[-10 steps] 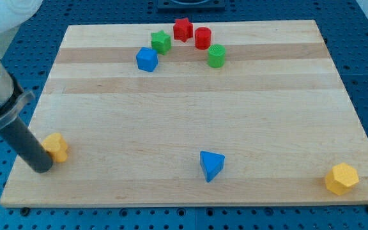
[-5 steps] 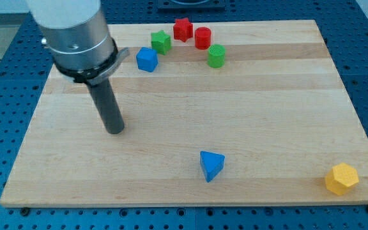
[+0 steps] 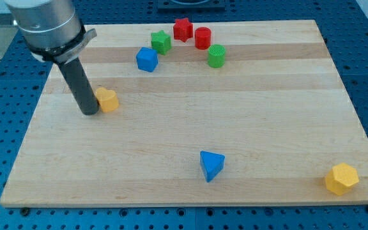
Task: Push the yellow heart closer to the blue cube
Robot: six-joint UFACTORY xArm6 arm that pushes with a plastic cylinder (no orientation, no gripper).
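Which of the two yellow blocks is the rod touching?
The yellow heart at the view's left, right beside my tip. The other yellow block sits alone in the bottom right corner.

My tip (image 3: 89, 112) rests on the worktop near its left edge, about midway between the top-left and bottom-left corners. The dark rod rises from it, leaning slightly toward the top-left corner. A grey cylindrical arm section caps the rod there.
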